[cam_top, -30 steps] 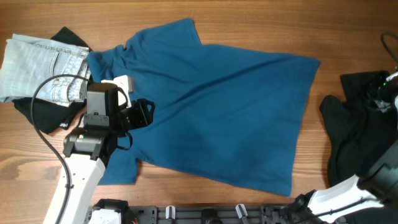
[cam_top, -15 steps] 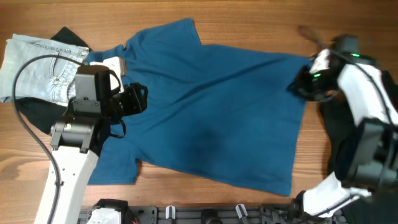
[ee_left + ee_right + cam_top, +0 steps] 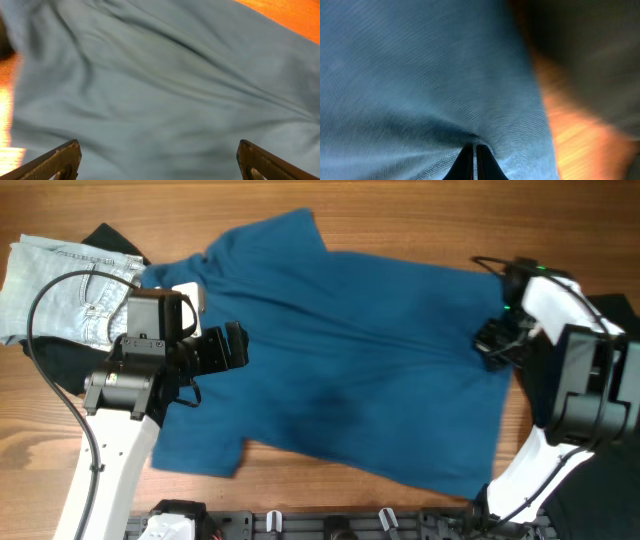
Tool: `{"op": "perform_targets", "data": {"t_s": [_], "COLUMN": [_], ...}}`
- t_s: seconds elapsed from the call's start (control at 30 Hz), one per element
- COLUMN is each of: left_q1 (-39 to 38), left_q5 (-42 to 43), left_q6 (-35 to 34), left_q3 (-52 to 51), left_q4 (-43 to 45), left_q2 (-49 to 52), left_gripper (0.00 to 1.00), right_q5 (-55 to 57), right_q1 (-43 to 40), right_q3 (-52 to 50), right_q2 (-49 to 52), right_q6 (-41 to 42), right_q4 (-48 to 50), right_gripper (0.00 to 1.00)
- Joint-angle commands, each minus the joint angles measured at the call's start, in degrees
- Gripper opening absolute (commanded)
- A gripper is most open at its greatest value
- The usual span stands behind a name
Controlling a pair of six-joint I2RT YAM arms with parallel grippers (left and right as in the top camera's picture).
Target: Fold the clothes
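The clothes' large deep-blue shirt (image 3: 350, 350) lies spread across the middle of the wooden table. My left gripper (image 3: 235, 348) hovers over the shirt's left side, by the sleeve, jaws wide open. In the left wrist view the left gripper (image 3: 159, 152) holds nothing, with wrinkled blue shirt (image 3: 165, 75) cloth below. At the shirt's right edge my right gripper (image 3: 492, 340) is shut on the fabric. The right wrist view shows the right gripper (image 3: 472, 149) pinching a pucker of the shirt (image 3: 420, 65).
Pale-blue jeans (image 3: 60, 285) lie folded at the far left on a black garment (image 3: 70, 365). Another black garment (image 3: 618, 315) lies at the right edge behind my right arm. Bare wood (image 3: 400, 225) shows along the back, and a black rail (image 3: 330, 525) along the front edge.
My left gripper opened wide and shifted slightly left. My right arm swung in from the right, came down on the shirt's right edge and shut on it. The shirt's lower edge shifted.
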Motion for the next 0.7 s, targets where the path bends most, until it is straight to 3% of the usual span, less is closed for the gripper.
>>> {"op": "perform_targets", "data": {"t_s": [0.0,0.13,0.3,0.37,0.5,0.53,0.63,0.67], "left_q1": [-0.2,-0.2,-0.2,-0.2,-0.2,-0.2,-0.2,-0.2], "left_q5": [-1.6,-1.5,-1.5,-1.5,-2.3,-3.8,-6.9,-7.5], "left_q6": [1.4,1.4,1.4,1.7,4.6,4.6,4.7,4.7], "left_q3": [0.7,0.7,0.7,0.7,0.7,0.7,0.7,0.7], "left_q4": [0.2,0.2,3.5,6.7,10.6,11.1,14.3,15.5], "left_q2": [0.6,2.9,8.2,11.0,18.8,21.4,29.0,31.0], "left_gripper": [1.00,1.00,0.99,0.91,0.63,0.53,0.40,0.31], "right_q5": [8.5,5.8,-6.6,-13.7,-24.5,-26.0,-27.4,-27.4], "right_q1": [-4.4,-3.3,-2.1,-2.1,-2.1,-2.1,-2.1,-2.1], "right_q3": [2.1,5.4,10.0,11.6,12.2,12.2,12.2,12.2], "right_q2": [2.2,0.9,-6.1,-10.2,-19.2,-21.0,-23.5,-23.6], "right_q6": [-3.7,-12.1,-18.9,-19.9,-20.0,-20.0,-19.9,-19.9], "right_q4": [-0.3,-0.5,0.0,1.2,4.8,5.2,4.8,4.3], "right_gripper": [0.04,0.07,0.23,0.29,0.41,0.42,0.43,0.43]}}
